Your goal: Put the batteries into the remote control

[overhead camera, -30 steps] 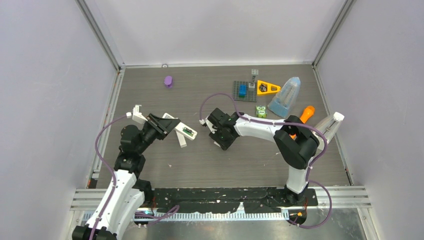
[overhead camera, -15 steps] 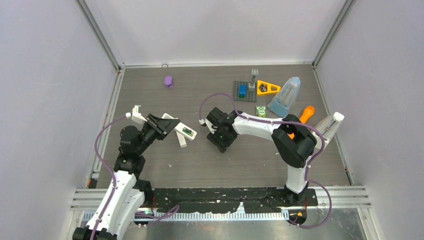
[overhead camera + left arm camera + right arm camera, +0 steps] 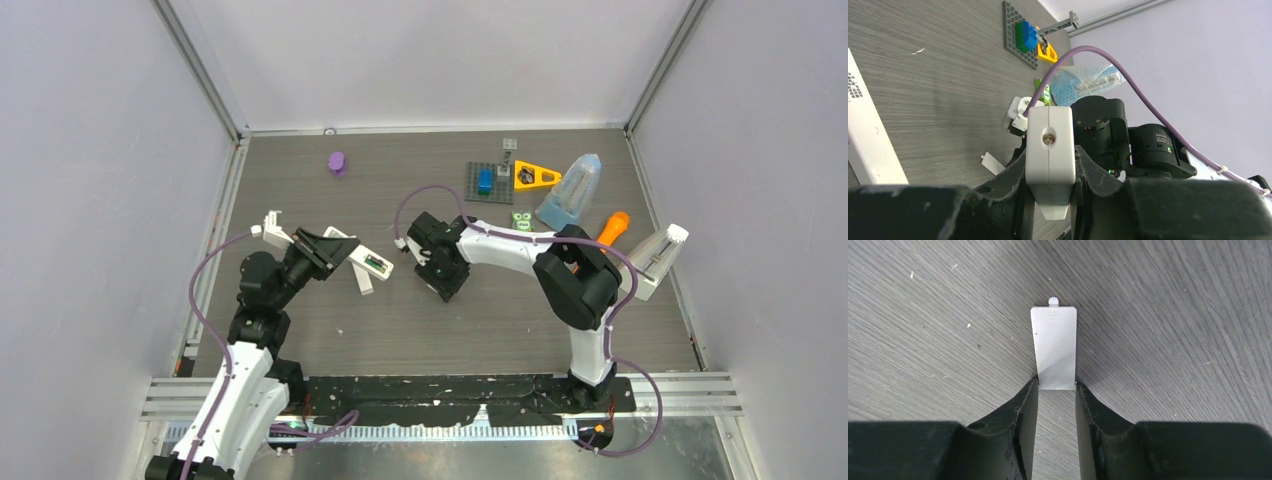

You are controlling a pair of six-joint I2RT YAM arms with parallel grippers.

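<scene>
My left gripper (image 3: 338,252) is shut on a white remote control (image 3: 368,262) and holds it off the table, with its open compartment showing green. The left wrist view shows the remote's end (image 3: 1049,145) clamped between the fingers. My right gripper (image 3: 446,284) is low over the table, its fingertips pinching the near end of a white battery cover (image 3: 1054,347) that rests on the wood. The cover also shows in the left wrist view (image 3: 993,162). A second white remote (image 3: 362,282) lies on the table just below the held one. Green batteries are in view in the held remote.
At the back right are a grey brick plate with a blue brick (image 3: 487,182), a yellow triangle (image 3: 535,176), a plastic bag (image 3: 572,195), a green toy (image 3: 521,222) and an orange carrot toy (image 3: 613,226). A purple object (image 3: 337,161) sits at the back left.
My right gripper and its forearm have shifted slightly left toward the held remote. The left arm and remote have not moved.
</scene>
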